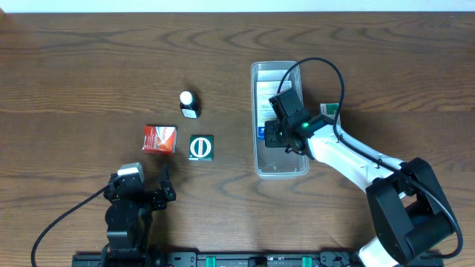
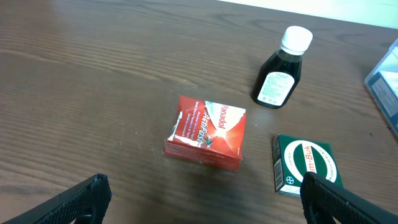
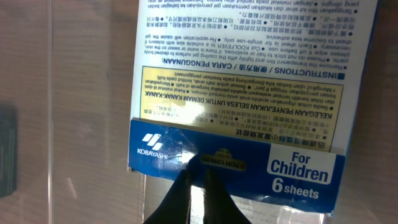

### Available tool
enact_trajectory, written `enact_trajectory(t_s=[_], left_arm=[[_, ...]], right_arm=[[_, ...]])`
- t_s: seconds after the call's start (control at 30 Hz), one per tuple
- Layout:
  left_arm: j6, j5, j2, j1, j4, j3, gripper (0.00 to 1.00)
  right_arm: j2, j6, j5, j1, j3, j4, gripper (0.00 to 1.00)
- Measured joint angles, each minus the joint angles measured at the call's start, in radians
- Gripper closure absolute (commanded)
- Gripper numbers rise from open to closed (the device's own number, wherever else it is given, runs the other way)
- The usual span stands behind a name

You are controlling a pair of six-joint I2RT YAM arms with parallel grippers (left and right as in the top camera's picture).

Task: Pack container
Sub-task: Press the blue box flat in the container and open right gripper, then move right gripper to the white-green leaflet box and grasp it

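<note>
With my right gripper shut at the edge of the blue-and-white box (image 3: 249,81) inside the container (image 1: 283,173), right of centre on the table (image 1: 74,74), I hold my left gripper (image 2: 205,205) spread wide near the red box (image 2: 208,132).

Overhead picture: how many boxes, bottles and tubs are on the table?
Boxes: 3, the red box, the green box, the blue-and-white box inside the container
Bottles: 1, the dark bottle
Tubs: 1, that container
Half-hidden green thing beside the container: 1
Total: 6
</note>
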Motion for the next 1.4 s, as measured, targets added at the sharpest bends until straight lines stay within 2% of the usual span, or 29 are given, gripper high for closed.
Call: enact_trajectory(t_s=[0.2,0.37,0.4,0.6,0.7,0.9,1.17,1.4], left_arm=[[0.0,0.0,0.0,0.0,0.0,0.0,0.02],[0.0,0.0,0.0,0.0,0.0,0.0,0.02],[0.0,0.0,0.0,0.0,0.0,0.0,0.02],[0.0,0.0,0.0,0.0,0.0,0.0,0.02],[0.0,0.0,0.0,0.0,0.0,0.0,0.02],[0.0,0.0,0.0,0.0,0.0,0.0,0.02],[0.0,0.0,0.0,0.0,0.0,0.0,0.02],[0.0,0.0,0.0,0.0,0.0,0.0,0.02]], right_arm=[[-0.008,-0.01,-0.001,0.0,0.051,-0.087,0.87],[-0.106,-0.039,0.019,-0.007,0.137,-0.203,0.74],[-0.139,-0.042,0.026,-0.014,0.151,-0.223,0.69],[-0.31,-0.058,0.084,-0.151,0.183,-0.34,0.23],[-0.327,-0.089,0.105,-0.279,0.184,-0.386,0.1],[-0.27,-0.168,0.094,-0.459,0.173,-0.401,0.01],[-0.061,-0.363,-0.025,-0.491,0.167,-0.342,0.01],[0.108,-0.437,-0.072,-0.491,0.163,-0.293,0.17]])
